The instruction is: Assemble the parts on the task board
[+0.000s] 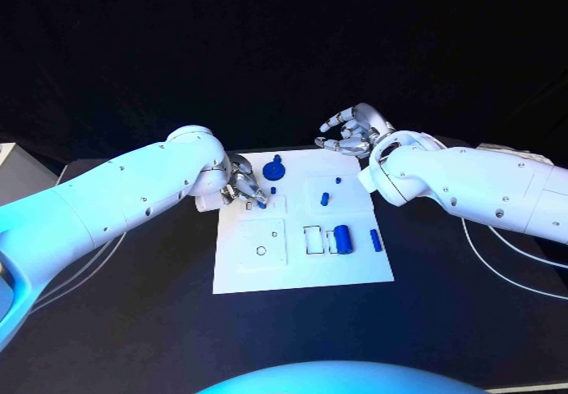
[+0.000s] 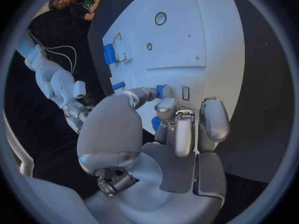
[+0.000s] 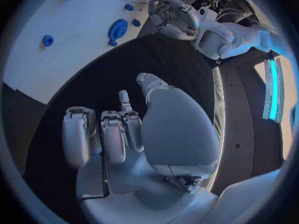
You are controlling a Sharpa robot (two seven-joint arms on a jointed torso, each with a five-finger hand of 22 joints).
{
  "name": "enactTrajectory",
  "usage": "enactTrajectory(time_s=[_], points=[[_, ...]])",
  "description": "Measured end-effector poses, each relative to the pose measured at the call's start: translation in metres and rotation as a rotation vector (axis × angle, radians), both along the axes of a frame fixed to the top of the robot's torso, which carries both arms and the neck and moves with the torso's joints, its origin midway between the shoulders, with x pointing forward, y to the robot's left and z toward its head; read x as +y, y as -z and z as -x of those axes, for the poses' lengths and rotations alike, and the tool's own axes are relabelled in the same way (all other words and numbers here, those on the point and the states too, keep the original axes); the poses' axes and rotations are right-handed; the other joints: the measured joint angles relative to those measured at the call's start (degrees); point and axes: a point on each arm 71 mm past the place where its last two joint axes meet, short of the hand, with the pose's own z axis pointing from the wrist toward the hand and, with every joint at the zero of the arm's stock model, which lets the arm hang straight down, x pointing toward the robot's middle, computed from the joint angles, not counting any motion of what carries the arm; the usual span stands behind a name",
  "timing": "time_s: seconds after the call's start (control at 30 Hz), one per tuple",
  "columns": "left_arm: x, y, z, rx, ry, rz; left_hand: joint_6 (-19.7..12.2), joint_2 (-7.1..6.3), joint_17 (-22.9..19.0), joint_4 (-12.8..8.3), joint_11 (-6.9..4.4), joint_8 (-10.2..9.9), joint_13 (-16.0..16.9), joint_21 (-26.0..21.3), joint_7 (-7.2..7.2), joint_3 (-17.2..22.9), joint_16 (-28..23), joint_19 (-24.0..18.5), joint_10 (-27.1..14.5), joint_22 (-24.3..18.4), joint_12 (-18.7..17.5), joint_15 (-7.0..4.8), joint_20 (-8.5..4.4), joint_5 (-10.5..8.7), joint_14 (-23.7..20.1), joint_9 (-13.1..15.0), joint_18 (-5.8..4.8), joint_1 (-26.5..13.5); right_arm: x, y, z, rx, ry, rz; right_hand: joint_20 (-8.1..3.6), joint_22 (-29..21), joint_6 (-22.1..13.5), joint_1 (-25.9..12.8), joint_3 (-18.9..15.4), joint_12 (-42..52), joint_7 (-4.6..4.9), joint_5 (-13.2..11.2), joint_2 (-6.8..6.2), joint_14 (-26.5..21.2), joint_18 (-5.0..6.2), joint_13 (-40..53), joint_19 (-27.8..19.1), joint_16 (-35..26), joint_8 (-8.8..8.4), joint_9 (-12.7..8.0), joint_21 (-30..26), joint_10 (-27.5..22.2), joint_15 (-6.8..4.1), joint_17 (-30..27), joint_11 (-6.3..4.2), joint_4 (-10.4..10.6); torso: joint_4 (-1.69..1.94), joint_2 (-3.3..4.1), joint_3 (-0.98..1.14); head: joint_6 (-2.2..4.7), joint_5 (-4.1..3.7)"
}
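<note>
The white task board lies mid-table. My left hand hovers over its far left part and pinches a small blue part between thumb and finger. In the left wrist view this small blue part sits right beside a small rectangular slot. My right hand is raised past the board's far edge, fingers curled in with nothing in them. A round blue part, a blue peg, a blue cylinder and a blue bar rest on the board.
A white box stands at the table's left edge. Thin cables trail over the black table under my right arm. A square plate with a ring outline occupies the board's near left.
</note>
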Motion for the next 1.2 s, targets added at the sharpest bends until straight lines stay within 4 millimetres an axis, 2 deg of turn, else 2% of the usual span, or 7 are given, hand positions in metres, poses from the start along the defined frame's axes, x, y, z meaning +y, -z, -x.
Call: enactTrajectory(time_s=[0.67, 1.2], points=[[-0.0038, 0.0016, -0.0041, -0.003, -0.011, -0.006, 0.5, 0.05, 0.0, 0.0, 0.1, -0.3, -0.3, 0.0, -0.35, 0.0, 0.0, 0.0, 0.1, -0.1, -0.2, 0.0, 0.0, -0.08, 0.0, 0.2, 0.0, 0.1, 0.0005, -0.0001, 0.0003, 0.0, -0.002, 0.0, 0.0, 0.0, 0.0, 0.0, 0.0, 0.0, 0.0, 0.0, 0.0, 0.0, 0.0, 0.0, 0.0, 0.0, 0.0, 0.0, 0.0, 0.0, 0.0, 0.0, 0.0, 0.0, -0.06, 0.03, 0.07, -0.52, -0.35], [-0.0055, 0.0028, -0.0064, 0.0, -0.018, -0.007, 0.8, 0.05, 0.0, 0.0, -0.12, -0.3, -0.8, 0.0, -0.63, 0.0, 0.0, 0.0, -0.1, -0.7, -0.8, 0.0, 0.0, -0.1, 0.0, 0.2, 0.0, 0.1, 0.001, -0.0001, 0.0006, 0.0, -0.003, -0.001, 0.0, 0.0, -0.4, 0.0, 0.0, 0.0, 0.01, 0.0, 0.0, 0.0, 0.0, 0.0, 0.0, 0.0, 0.0, 0.0, -0.2, 0.0, 0.0, 0.0, 0.0, 0.0, -0.02, -0.09, 0.03, -0.86, -0.44]])
